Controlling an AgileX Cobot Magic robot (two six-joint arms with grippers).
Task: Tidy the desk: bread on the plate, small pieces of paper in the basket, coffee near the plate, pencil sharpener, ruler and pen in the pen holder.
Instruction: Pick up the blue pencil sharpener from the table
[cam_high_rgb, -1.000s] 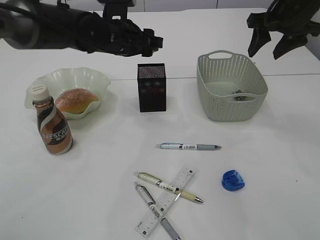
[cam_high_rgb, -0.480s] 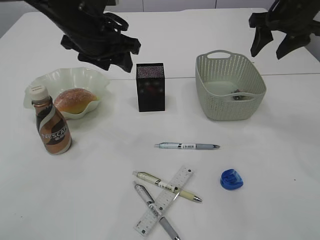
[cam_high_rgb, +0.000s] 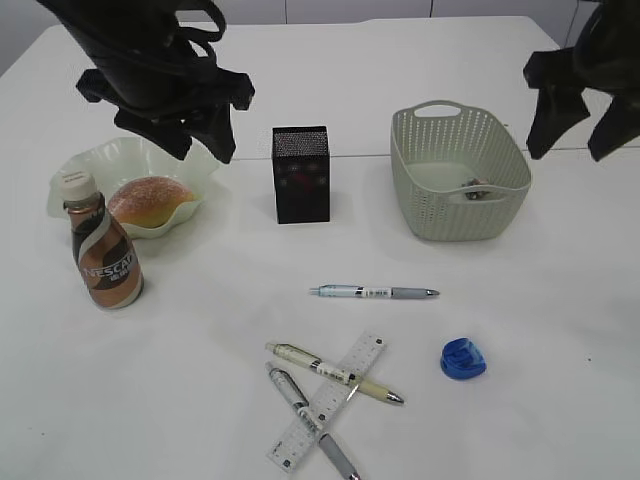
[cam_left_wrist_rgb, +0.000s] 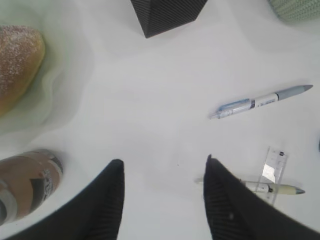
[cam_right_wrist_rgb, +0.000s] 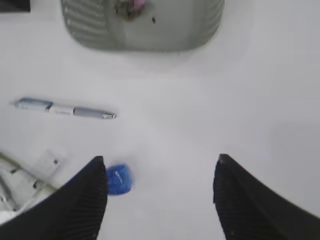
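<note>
The bread (cam_high_rgb: 150, 200) lies on the pale wavy plate (cam_high_rgb: 190, 160), with the coffee bottle (cam_high_rgb: 103, 255) standing just in front of it. The black pen holder (cam_high_rgb: 301, 174) stands mid-table. The grey basket (cam_high_rgb: 458, 175) holds a small piece of paper (cam_high_rgb: 477, 189). A blue-grey pen (cam_high_rgb: 374, 292), two more pens (cam_high_rgb: 335, 373) crossed with a clear ruler (cam_high_rgb: 327, 402), and a blue pencil sharpener (cam_high_rgb: 463, 358) lie on the table in front. My left gripper (cam_high_rgb: 195, 135) hangs open and empty above the plate. My right gripper (cam_high_rgb: 583, 125) hangs open and empty right of the basket.
The white table (cam_high_rgb: 200, 400) carries everything. In the left wrist view I see the pen holder's base (cam_left_wrist_rgb: 167, 15), the bread (cam_left_wrist_rgb: 17, 60) and the blue-grey pen (cam_left_wrist_rgb: 260, 101). The right wrist view shows the basket (cam_right_wrist_rgb: 145, 25) and sharpener (cam_right_wrist_rgb: 119, 180).
My left arm has swung back left and down from near the pen holder to above the plate. My right gripper has moved down and to the right. The objects have not moved.
</note>
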